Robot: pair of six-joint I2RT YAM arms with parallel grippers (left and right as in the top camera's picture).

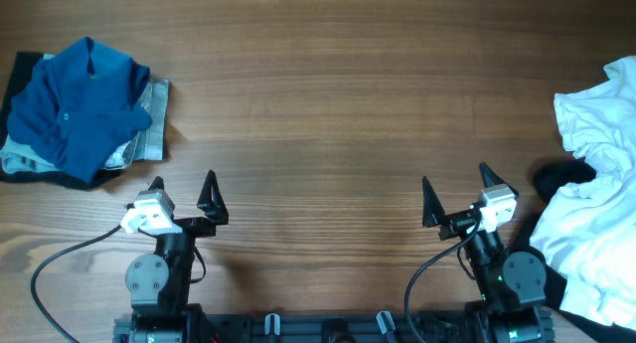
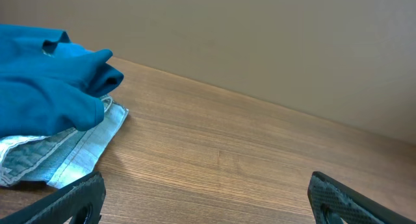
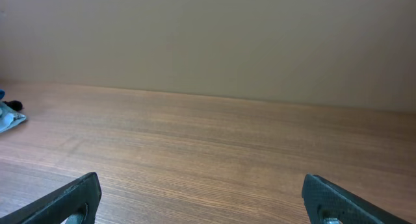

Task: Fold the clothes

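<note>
Currently: blue shirt [image 1: 84,94] on folded stack [image 1: 151,124], far-left corner of wood tabletop [image 1: 328,104]; white heap [image 1: 596,214], right edge; left gripper [image 1: 184,187], right gripper [image 1: 455,177] spread, empty.

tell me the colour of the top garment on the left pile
The top garment is blue, clearest in the overhead view.

the left black two-finger tool [image 1: 183,187] and the right black two-finger tool [image 1: 455,182] hover above the table and well apart, jaws spread wide, holding nothing.
</note>
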